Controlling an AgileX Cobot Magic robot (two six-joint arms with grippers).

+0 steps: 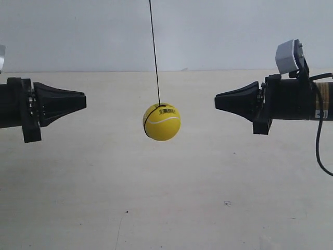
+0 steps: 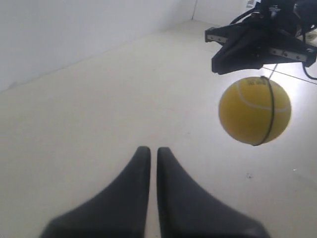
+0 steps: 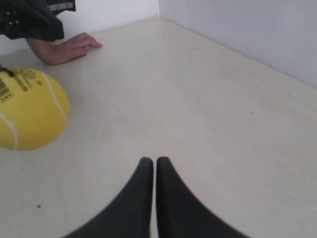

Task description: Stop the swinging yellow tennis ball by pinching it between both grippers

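Note:
The yellow tennis ball (image 1: 162, 123) hangs in the air on a thin dark string (image 1: 154, 52), with a barcode sticker near its top. It touches neither arm. The arm at the exterior view's left (image 1: 62, 104) and the arm at the exterior view's right (image 1: 237, 101) point their black cone tips at each other, slightly above the ball's middle. The ball is nearer the right one. My left gripper (image 2: 150, 148) is shut and holds nothing; the ball (image 2: 254, 110) hangs off to one side ahead of it. My right gripper (image 3: 151, 159) is also shut and holds nothing, with the ball (image 3: 27, 111) off to its side.
A pale tabletop (image 1: 166, 198) lies below, with a white wall (image 1: 78, 31) behind it. A person's hand (image 3: 67, 47) rests on the table beyond the ball in the right wrist view. The opposite gripper (image 2: 247, 47) shows past the ball in the left wrist view.

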